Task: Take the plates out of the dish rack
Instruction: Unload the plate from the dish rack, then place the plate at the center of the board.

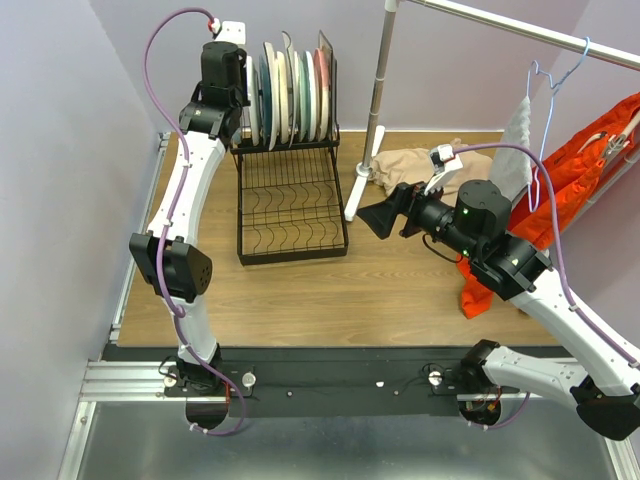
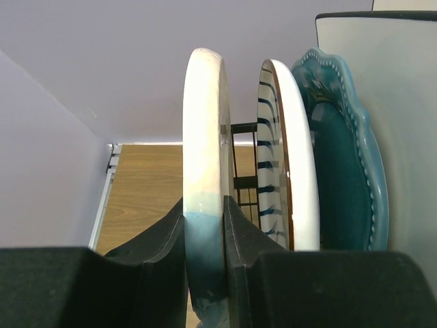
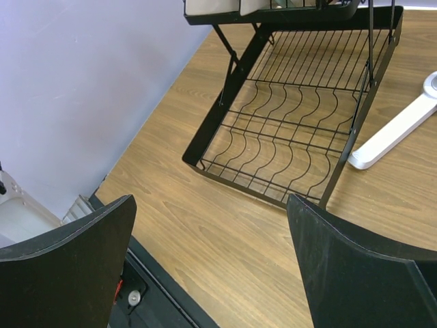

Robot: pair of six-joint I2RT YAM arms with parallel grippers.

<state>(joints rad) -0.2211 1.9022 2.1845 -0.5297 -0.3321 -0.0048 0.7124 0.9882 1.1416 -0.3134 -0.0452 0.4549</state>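
Observation:
The black wire dish rack stands at the back left of the wooden table. Several plates stand on edge in its upper basket. My left gripper is at the left end of the row. In the left wrist view it is shut on the rim of the cream-blue plate. Beside that plate stand the striped plate, the teal scalloped plate and a square plate. My right gripper is open and empty, right of the rack. Its view shows the rack's lower tray with nothing in it.
The metal clothes-rail stand rises just right of the rack, and its white foot lies beside the lower tray. A beige cloth, an orange garment and a wire hanger are at the right. Purple walls close in at left and back.

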